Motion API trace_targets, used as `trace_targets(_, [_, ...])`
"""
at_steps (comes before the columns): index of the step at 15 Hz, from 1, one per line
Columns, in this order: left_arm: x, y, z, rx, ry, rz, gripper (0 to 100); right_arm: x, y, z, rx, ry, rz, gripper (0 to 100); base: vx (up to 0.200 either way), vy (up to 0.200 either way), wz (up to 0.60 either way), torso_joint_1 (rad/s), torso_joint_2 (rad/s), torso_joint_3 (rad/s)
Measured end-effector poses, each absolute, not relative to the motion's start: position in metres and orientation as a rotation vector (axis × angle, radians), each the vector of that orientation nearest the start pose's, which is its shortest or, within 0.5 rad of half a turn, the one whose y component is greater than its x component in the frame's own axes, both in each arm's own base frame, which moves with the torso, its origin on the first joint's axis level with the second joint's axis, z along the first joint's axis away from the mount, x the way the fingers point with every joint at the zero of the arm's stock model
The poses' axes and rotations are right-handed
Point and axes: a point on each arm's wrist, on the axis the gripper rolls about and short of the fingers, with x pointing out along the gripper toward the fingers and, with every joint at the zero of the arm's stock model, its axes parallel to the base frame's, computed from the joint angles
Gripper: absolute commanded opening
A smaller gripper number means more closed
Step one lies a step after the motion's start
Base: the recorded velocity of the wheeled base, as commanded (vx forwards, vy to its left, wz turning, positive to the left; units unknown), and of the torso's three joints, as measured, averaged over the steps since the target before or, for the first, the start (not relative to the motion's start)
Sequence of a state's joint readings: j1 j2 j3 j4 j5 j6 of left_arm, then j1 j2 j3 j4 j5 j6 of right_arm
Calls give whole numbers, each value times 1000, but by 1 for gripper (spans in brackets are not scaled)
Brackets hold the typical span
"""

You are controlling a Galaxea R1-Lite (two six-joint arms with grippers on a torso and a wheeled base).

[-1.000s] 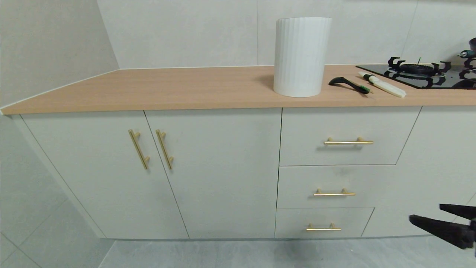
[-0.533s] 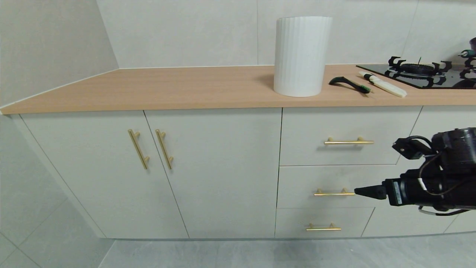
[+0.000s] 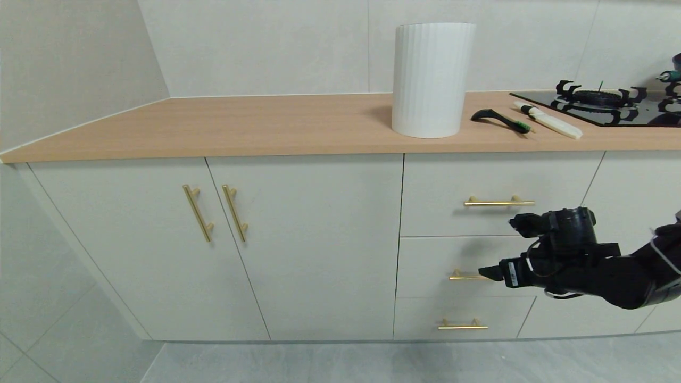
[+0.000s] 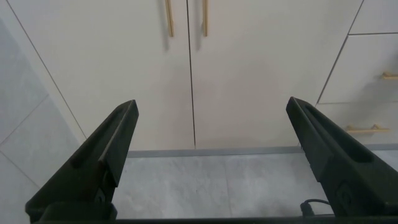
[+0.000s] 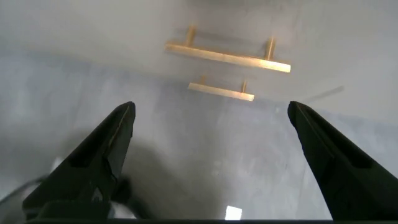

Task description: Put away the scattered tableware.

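Low at the drawers, the right gripper (image 3: pixel 485 274) hangs wide open, its tip just beside the handle (image 3: pixel 463 276) of the middle drawer (image 3: pixel 425 260). I think it could miss the thin bar, or slip off it, if the jaws shut a little too high or low. The left gripper (image 4: pixel 211 165), also wide open, faces the cupboard doors (image 4: pixel 186 62) and the floor (image 4: pixel 205 180). Farther up, on the table (image 3: pixel 266 125), the black tool (image 3: pixel 500 120) and white knife (image 3: pixel 548 121) lie near the white holder (image 3: pixel 430 80). No print is readable; the wrist label (image 3: pixel 512 271) is too small.
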State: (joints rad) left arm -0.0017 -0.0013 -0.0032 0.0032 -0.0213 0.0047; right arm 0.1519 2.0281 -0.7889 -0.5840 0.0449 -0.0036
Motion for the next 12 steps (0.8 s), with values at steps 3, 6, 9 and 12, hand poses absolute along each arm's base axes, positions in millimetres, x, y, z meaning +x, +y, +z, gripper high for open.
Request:
trace_targets(3, [-23,0,76,4,-1,-23,100,353,55,39,-38,607,153,100,0,0,0,0,0,0])
trace_targets(6, [-23,0,76,5,-1,-23,100,365,56,15,-45,566,100,100,0,0,0,0,0,0])
trace_targets(9, [-23,0,76,5,-1,-23,100,377,59,-5,-35,524,37,100,0,0,0,0,0,0])
trace_targets(12, [-23,0,76,4,-1,-23,100,388,62,-20,-20,522,11,100,0,0,0,0,0,0])
